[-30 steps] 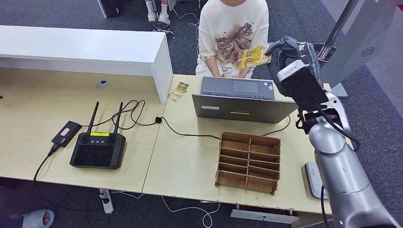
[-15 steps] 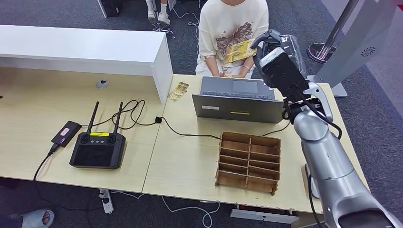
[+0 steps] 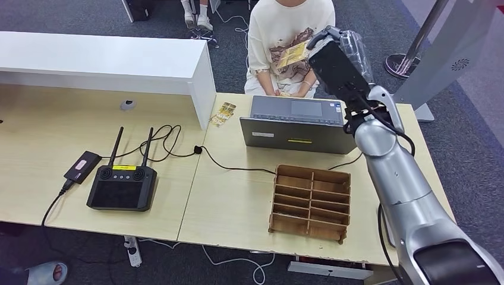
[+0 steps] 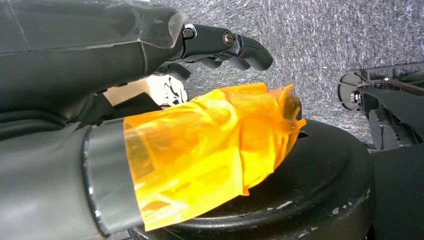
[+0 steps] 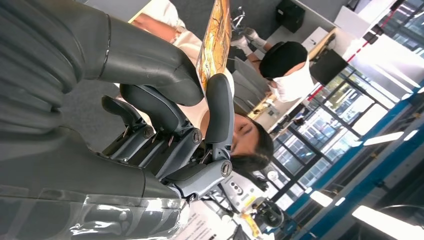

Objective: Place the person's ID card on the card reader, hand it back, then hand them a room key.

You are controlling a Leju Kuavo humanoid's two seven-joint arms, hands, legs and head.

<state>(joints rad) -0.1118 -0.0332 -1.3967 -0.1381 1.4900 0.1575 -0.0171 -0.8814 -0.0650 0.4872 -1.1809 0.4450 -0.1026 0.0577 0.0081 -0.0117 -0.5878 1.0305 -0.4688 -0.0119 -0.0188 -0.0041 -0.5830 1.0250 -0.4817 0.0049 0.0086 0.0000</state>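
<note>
My right hand (image 3: 334,56) is raised over the far side of the table, behind the laptop. Between its thumb and a finger it pinches a yellow patterned card (image 3: 291,55), held out in front of the chest of a person in a white T-shirt (image 3: 290,27) who sits across the table. In the right wrist view the card (image 5: 215,45) stands edge-on above the fingers of my right hand (image 5: 165,115). The person's hands (image 3: 291,90) stay low near their lap. My left hand (image 4: 125,60) hangs with fingers apart, holding nothing; orange tape wraps its thumb.
A grey laptop (image 3: 297,124) lies open below my right arm. A wooden divider tray (image 3: 310,202) stands at the table's front. Another yellow card (image 3: 223,113) lies by the white counter (image 3: 107,59). A black controller with antennas (image 3: 122,187) and cables sit at left.
My right arm has moved a little to the left, keeping the yellow card in front of the person's chest. Nothing on the table has moved.
</note>
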